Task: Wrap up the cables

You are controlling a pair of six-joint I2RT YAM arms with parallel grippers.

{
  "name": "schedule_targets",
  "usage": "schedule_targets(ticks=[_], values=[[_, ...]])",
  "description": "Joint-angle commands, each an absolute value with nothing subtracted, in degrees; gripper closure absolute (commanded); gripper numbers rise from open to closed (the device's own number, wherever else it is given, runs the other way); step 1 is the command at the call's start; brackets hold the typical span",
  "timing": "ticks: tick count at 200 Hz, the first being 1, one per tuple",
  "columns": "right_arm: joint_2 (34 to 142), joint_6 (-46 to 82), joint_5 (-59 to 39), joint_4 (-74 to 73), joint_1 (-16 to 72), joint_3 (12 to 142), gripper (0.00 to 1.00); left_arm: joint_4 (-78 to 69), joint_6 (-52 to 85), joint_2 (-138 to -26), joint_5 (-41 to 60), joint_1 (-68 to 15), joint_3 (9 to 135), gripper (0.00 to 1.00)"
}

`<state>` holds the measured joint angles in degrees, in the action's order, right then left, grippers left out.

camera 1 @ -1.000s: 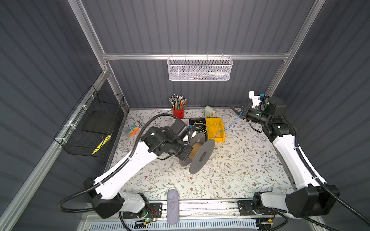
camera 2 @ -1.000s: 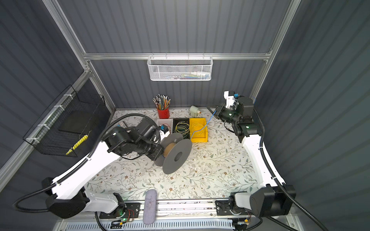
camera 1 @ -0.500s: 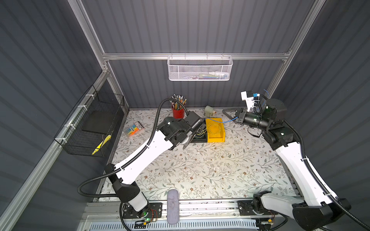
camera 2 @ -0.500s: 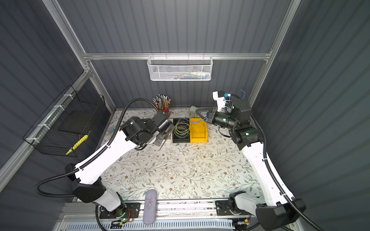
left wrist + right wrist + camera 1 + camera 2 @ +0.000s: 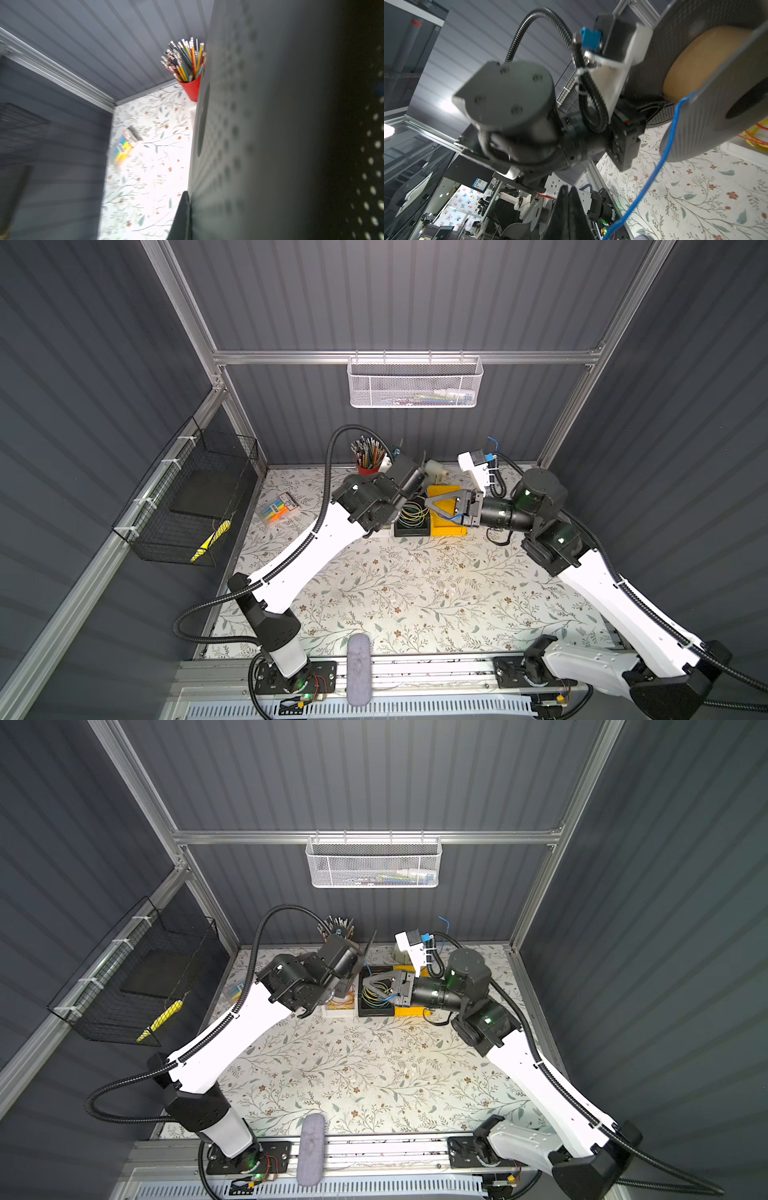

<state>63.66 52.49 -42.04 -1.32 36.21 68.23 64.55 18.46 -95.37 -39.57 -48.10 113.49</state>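
Barely begun: the left pincer [image 5: 186, 209] clenches the spool [image 5: 716, 128], its core bare. The cable [image 5: 661, 160] only reaches its flange. The right pincer [image 5: 568, 199] is clenched, its hold on the cable unclear.

White shells over the long links of left arm [image 5: 316, 539] and right arm [image 5: 615, 593], black at joints and bases. Ribbed black conduit [image 5: 330, 464] clipped along each. Small green lights [image 5: 560, 540] on joint housings. White camera bracket [image 5: 476, 468] with blue plug [image 5: 490, 457], zip-tied. Grey, triangular right gripper [image 5: 428, 504]. Four recessed screws in round black motor cap [image 5: 506, 91].
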Motion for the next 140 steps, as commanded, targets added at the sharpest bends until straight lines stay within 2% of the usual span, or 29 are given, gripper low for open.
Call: schedule_targets(ticks=[1, 16, 41, 64, 80, 112, 140], values=[[58.3, 52.2, -45.5, -3.6, 42.5, 66.1, 1.0, 49.8, 24.9, -90.8, -36.1, -39.3, 109.5, 1.0], [56.7, 45.8, -38.1, 6.6, 46.1, 65.1, 1.0, 46.4, 27.5, -88.2, -33.3, -36.5, 107.6, 1.0], [53.7, 38.0, -22.5, 18.9, 50.7, 63.3, 1.0, 41.0, 30.8, -83.9, -35.0, -34.9, 103.6, 1.0], [50.9, 34.2, -15.5, 17.4, 54.0, 61.3, 1.0, 37.3, 32.1, -81.1, -38.1, -34.9, 100.1, 1.0], [50.8, 34.4, -16.3, 12.7, 54.6, 60.2, 1.0, 35.8, 33.3, -80.5, -38.9, -34.9, 98.3, 1.0], [56.3, 36.4, -27.3, 6.3, 55.8, 59.9, 1.0, 32.0, 34.1, -81.1, -37.8, -34.8, 97.2, 1.0], [59.6, 35.0, -27.8, 3.2, 60.6, 59.4, 1.0, 29.6, 34.9, -83.8, -34.7, -34.9, 98.8, 1.0]])
